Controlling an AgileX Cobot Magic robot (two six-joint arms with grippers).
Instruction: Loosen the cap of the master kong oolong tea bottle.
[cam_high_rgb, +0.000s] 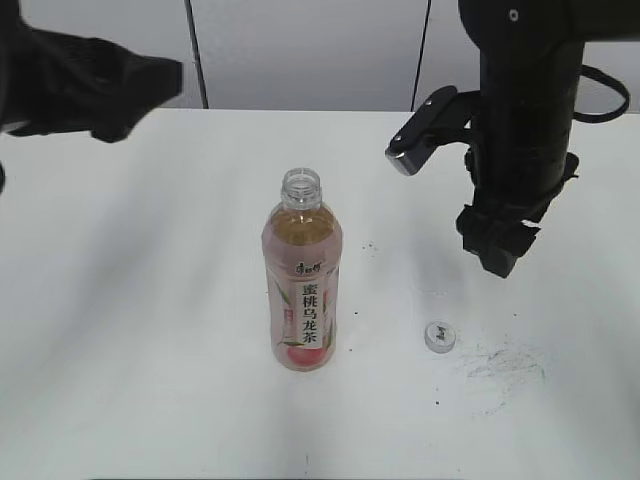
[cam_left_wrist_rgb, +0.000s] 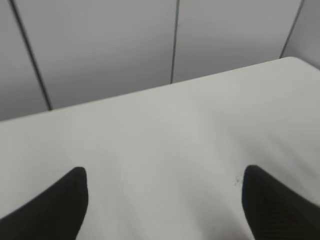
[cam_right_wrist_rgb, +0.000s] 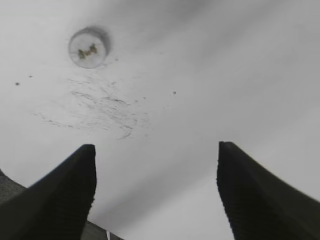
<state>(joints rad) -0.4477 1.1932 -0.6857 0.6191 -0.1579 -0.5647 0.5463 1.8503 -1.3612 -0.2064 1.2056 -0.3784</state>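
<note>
The master kong oolong tea bottle (cam_high_rgb: 301, 280) stands upright in the middle of the white table, its neck open with no cap on it. The cap (cam_high_rgb: 439, 336) lies flat on the table to the right of the bottle; it also shows in the right wrist view (cam_right_wrist_rgb: 87, 47), dark mark up. My right gripper (cam_high_rgb: 500, 250) hangs above and to the right of the cap, open and empty (cam_right_wrist_rgb: 156, 195). My left gripper (cam_high_rgb: 130, 85) is raised at the far left, open and empty (cam_left_wrist_rgb: 165, 210). The bottle's top just shows, blurred, at the bottom edge of the left wrist view; the bottle is out of the right wrist view.
Dark scuff marks (cam_high_rgb: 505, 362) lie on the table (cam_high_rgb: 150, 330) right of the cap, also in the right wrist view (cam_right_wrist_rgb: 100, 107). A grey panelled wall (cam_left_wrist_rgb: 100, 45) runs behind the table's far edge.
</note>
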